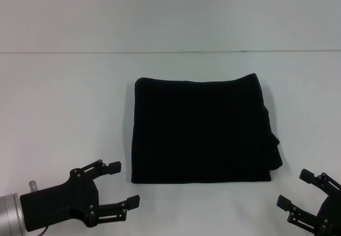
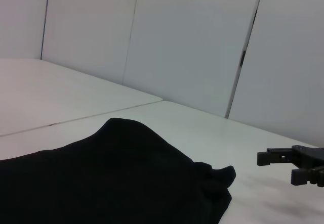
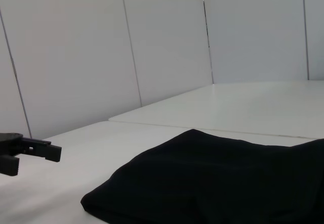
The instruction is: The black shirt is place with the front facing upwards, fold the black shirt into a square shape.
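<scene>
White tabletop point(image 1: 64, 113) fills the head view, with a seam line running across its far part, and the shirt point(image 1: 202, 129) lies at the middle already folded into a near-square block, no lettering showing. The left tool point(image 1: 118, 184) hangs at the near left corner, released, its fingers spread and empty, just off the shirt's near-left corner; the right tool point(image 1: 298, 190) sits at the near right, also released and empty, close to the shirt's right edge. Along that right edge the layers look uneven, a fold of cloth bulging outward, so any further tuck or brush there could drag the top layer and spoil the square. From the left wrist, the shirt point(image 2: 101, 183) shows as a low mound against pale wall panels, one lumpy corner toward the right tool point(image 2: 283, 164) farther off; that loose lump may spring open if left unpressed. From the right wrist, the shirt point(image 3: 217, 178) lies flat with a rounded corner, and the left tool point(image 3: 30, 153) stands apart from it, so a careless sweep on leaving could catch the cloth.
</scene>
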Controlling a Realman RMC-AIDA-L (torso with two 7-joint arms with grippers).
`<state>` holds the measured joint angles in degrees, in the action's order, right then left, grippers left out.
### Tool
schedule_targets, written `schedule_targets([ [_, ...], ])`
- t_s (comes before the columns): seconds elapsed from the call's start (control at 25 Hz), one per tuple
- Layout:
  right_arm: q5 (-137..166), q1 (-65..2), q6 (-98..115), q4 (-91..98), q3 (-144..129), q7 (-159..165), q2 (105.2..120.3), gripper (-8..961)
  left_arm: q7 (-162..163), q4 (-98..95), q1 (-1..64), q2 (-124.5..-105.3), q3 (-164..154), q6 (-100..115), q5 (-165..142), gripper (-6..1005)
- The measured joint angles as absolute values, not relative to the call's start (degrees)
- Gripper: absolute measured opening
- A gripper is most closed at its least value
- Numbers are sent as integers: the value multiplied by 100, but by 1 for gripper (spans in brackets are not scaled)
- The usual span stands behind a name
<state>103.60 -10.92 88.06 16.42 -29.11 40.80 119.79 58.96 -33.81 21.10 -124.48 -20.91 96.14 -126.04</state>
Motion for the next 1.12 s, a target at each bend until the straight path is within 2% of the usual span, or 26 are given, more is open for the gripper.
schedule_targets([
  [1.12, 10350, -1096, 8835, 1617, -2909, 4096, 11979, 919, 5971, -3305, 2199, -12433, -2080, 9611, -12604, 936],
])
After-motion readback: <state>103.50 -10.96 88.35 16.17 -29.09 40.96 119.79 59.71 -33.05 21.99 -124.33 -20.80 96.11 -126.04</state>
